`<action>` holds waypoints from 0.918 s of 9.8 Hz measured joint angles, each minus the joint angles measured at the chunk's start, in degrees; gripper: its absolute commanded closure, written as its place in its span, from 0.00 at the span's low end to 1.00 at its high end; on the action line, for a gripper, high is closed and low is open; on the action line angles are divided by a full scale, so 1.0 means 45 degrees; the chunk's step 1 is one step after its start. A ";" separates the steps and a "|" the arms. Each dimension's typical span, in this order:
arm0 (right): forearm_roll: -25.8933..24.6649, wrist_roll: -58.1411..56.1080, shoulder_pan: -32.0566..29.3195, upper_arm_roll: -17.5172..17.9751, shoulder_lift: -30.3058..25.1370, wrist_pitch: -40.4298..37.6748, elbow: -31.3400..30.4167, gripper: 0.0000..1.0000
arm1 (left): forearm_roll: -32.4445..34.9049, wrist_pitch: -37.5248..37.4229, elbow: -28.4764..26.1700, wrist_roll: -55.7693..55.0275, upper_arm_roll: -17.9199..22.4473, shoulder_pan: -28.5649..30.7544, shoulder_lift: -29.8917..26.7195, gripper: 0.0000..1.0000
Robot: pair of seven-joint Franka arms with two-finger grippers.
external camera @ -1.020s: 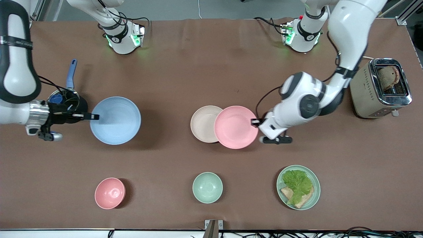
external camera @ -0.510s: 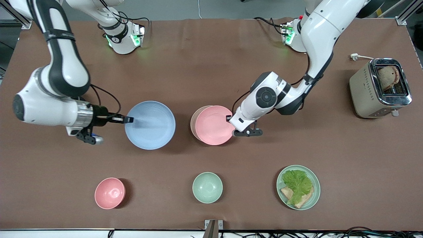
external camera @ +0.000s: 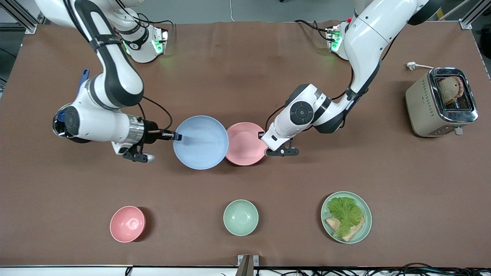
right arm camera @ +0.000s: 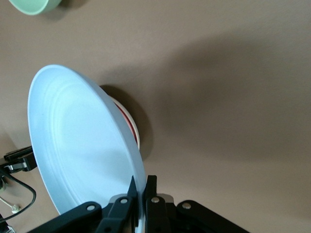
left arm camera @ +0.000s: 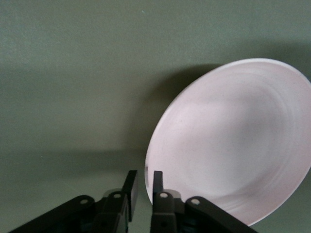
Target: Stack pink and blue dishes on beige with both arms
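The pale blue plate (external camera: 199, 142) hangs tilted in the air, my right gripper (external camera: 177, 136) shut on its rim (right arm camera: 142, 180). Its edge overlaps the pale pink plate (external camera: 248, 143), which lies at the table's middle. The beige plate is hidden under the pink one in the front view; only a thin pale rim (right arm camera: 138, 140) shows beneath the pink plate (right arm camera: 127, 122) in the right wrist view. My left gripper (external camera: 262, 135) is at the pink plate's rim on the left arm's side. Its fingers (left arm camera: 144, 174) stand slightly open, straddling the pink plate (left arm camera: 228, 141).
Near the front camera stand a small pink bowl (external camera: 127, 224), a mint-green bowl (external camera: 241, 217) and a mint-green plate with lettuce and bread (external camera: 346, 217). A toaster (external camera: 441, 101) holding bread sits at the left arm's end. A blue handle (external camera: 83, 78) pokes out by the right arm.
The right arm carried the blue plate toward the middle until it overlaps the pink one. The left arm slid the pink plate fully over the beige plate, which no longer shows.
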 measured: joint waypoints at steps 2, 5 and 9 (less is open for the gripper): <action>0.0000 0.0008 0.0021 0.0591 0.0426 0.0738 -0.0044 0.98 | 0.0038 -0.0117 0.0105 -0.0003 0.0036 0.0144 -0.0083 0.00; 0.0001 0.0015 0.0534 0.0970 0.1278 0.2140 -0.0120 0.97 | 0.0144 -0.2997 0.1483 0.0204 0.0078 0.1377 -0.1816 0.00; 0.0081 0.1019 0.1062 0.1676 0.2137 0.3947 -0.0251 0.97 | 0.0204 -0.6463 0.3555 0.1921 0.0145 0.4435 -0.4440 0.00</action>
